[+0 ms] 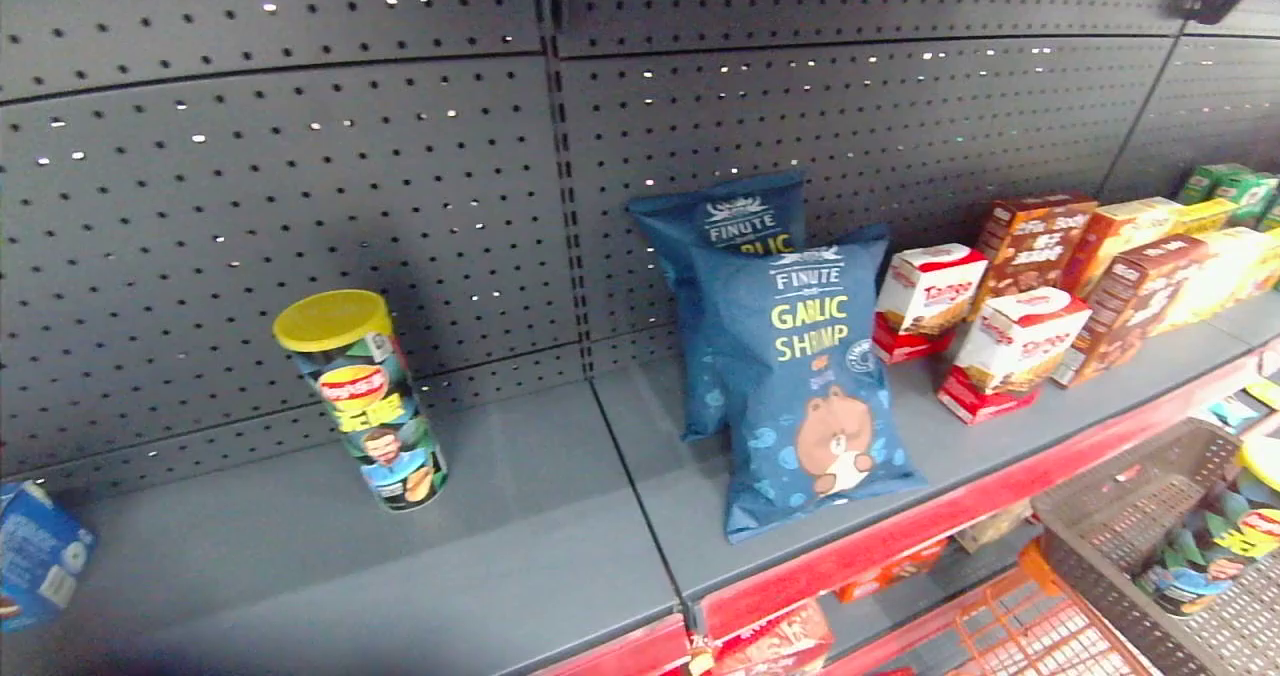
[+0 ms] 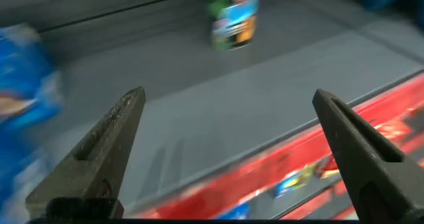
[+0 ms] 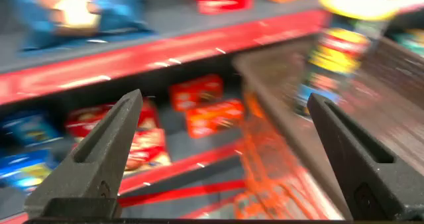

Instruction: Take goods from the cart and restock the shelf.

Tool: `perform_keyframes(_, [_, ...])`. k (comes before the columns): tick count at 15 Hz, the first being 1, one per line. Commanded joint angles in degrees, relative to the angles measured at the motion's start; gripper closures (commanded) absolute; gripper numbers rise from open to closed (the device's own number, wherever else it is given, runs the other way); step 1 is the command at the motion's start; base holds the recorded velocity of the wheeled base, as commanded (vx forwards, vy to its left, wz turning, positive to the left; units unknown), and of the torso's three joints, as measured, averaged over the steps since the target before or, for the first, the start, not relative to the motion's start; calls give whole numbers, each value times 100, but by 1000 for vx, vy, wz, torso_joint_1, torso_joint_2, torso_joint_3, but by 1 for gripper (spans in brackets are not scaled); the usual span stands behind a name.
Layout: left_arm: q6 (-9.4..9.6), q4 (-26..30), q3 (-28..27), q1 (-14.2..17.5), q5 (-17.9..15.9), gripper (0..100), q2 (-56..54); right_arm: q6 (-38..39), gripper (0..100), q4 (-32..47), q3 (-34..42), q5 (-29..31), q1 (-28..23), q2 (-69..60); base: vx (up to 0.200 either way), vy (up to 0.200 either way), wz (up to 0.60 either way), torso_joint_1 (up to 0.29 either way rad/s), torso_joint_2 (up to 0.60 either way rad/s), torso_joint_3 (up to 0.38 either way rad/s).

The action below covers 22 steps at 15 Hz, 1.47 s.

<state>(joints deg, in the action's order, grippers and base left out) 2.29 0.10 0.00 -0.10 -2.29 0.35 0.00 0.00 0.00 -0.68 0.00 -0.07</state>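
Note:
A chip can with a yellow lid point(image 1: 362, 399) stands upright on the grey shelf point(image 1: 520, 536), left of two blue garlic shrimp bags point(image 1: 800, 376). That can point(image 2: 233, 15) also lies ahead of my left gripper point(image 2: 228, 138), which hangs open and empty over the shelf's front part. A second yellow-lidded can point(image 1: 1215, 546) sits in the dark basket point(image 1: 1130, 526) of the cart at lower right. My right gripper point(image 3: 225, 151) is open and empty, below the shelf's red edge, with the can point(image 3: 334, 52) in the basket beyond it.
White-and-red boxes point(image 1: 975, 331) and brown and yellow boxes point(image 1: 1130, 256) line the shelf to the right. A blue pack point(image 1: 40, 556) sits at the shelf's far left. Red packs point(image 3: 209, 105) fill the lower shelf. The orange cart frame point(image 1: 1030, 626) stands below the basket.

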Motion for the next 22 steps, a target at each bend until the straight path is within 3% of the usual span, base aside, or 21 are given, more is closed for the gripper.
perform_keyframes(1, [-1, -1, 0, 1, 1, 0, 9, 0, 0, 0, 0, -2, 0, 7, 0, 0, -600, 17, 2, 2])
perform_keyframes(10, [-1, -1, 0, 1, 1, 0, 9, 9, 0, 0, 0, -2, 0, 7, 0, 0, -600, 2, 2, 3])
perform_keyframes(15, [-1, -1, 0, 1, 1, 0, 9, 0, 0, -9, -149, -151, 9, 7, 0, 0, 0, 0, 0, 0])
perform_keyframes(16, [-9, -1, 0, 1, 1, 0, 9, 18, 0, 281, -1195, -441, 26, 763, 0, 0, 0, 0, 0, 0])
perform_keyframes(17, [-1, -1, 0, 1, 1, 0, 9, 123, 0, 352, -1433, -415, 0, 1422, 0, 0, 0, 0, 0, 0])
perform_keyframes(19, [-1, -1, 0, 1, 1, 0, 9, 615, 0, 316, -1626, -433, 18, 1862, 0, 0, 0, 0, 0, 0])
perform_keyframes(22, [-9, -1, 0, 1, 1, 0, 9, 220, 0, 237, -1582, -231, 97, 2873, 0, 0, 0, 0, 0, 0])
